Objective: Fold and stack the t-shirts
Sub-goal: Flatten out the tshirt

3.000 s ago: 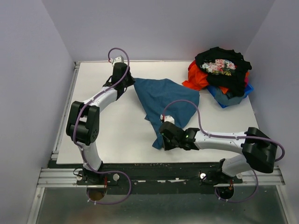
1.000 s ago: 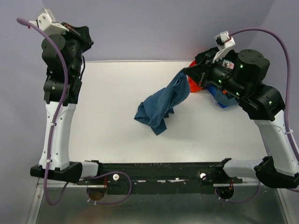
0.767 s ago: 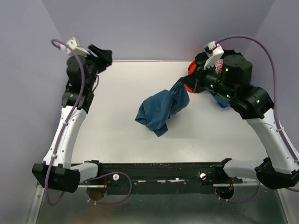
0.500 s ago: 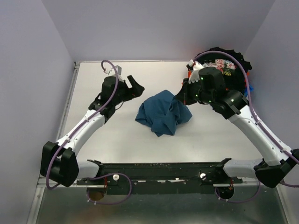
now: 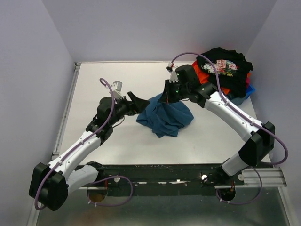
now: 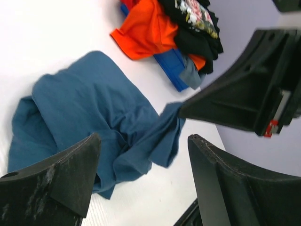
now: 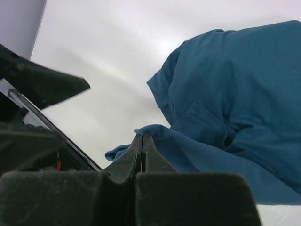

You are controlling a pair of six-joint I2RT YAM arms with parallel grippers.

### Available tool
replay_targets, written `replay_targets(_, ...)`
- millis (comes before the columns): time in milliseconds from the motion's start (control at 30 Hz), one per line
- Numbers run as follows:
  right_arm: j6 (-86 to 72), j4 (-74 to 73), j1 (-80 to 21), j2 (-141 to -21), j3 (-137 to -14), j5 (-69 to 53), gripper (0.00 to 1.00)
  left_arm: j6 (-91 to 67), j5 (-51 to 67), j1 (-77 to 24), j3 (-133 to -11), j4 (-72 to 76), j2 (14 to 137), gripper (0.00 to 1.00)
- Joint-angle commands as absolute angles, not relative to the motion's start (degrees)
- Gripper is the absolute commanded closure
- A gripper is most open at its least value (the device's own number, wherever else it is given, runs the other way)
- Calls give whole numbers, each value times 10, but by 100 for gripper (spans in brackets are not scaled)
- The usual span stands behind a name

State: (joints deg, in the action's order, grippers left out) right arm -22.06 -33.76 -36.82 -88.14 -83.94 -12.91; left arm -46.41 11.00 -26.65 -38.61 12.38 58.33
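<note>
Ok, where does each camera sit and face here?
Top external: above, behind the bases, looking down on the white table; both arms show.
Left wrist: looks across the crumpled teal-blue cloth t-shirt toward the pile of shirts; open left gripper frames it.
Right wrist: looks down the shut right gripper pinching that shirt.
Shared by all: the teal shirt.

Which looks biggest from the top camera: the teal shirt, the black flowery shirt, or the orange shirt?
The teal-blue t-shirt and the black floral t-shirt: about alike, can't rank them.
The orange-red t-shirt: smallest, mostly buried under the black one.
</note>
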Motion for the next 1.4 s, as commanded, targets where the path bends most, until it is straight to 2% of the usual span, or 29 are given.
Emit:
replay_targets(0, -236, -321, -373, -904, -887, -151, 99, -467, 165, -288, -364, 190, 583, 16)
replay_targets(300, -237, -331, -373, -928, -918, -160, 99, -428, 155, -323, -384, 166, 621, 25)
replay_targets(500, -236, -335, -373, -930, -922, -167, 99, -418, 146, -335, -400, 171, 647, 26)
replay_targets(633, -235, -338, -373, -931, -920, -163, 99, -412, 151, -338, -415, 173, 658, 34)
replay_targets(733, -234, -339, -373, -932, -918, -162, 99, -412, 160, -343, -419, 182, 664, 50)
replay_targets(767, -235, -338, -373, -933, -918, -163, 99, -412, 163, -345, -421, 185, 666, 57)
replay_targets(833, -236, -338, -373, -934, -918, -163, 99, -411, 170, -346, -423, 191, 667, 79)
replay_targets(867, -238, -338, -373, -933, -916, -162, 90, -410, 170, -346, -423, 193, 664, 92)
replay_targets(900, -239, -337, -373, -930, -912, -163, 79, -410, 170, -346, -421, 198, 658, 100)
replay_targets(933, -240, -331, -373, -920, -904, -159, 63, -409, 170, -346, -418, 206, 650, 100)
replay_targets(967, -242, -324, -373, -910, -888, -154, 52, -407, 166, -346, -414, 209, 639, 100)
replay_targets(1033, -246, -299, -373, -876, -853, -128, 39, -403, 146, -345, -418, 191, 621, 100)
replay_targets(1267, -236, -266, -361, -752, -714, -51, 40, -430, 161, -261, -499, 106, 630, 100)
replay_targets(1367, -223, -220, -361, -699, -627, -80, 43, -453, 163, -200, -531, 89, 635, 100)
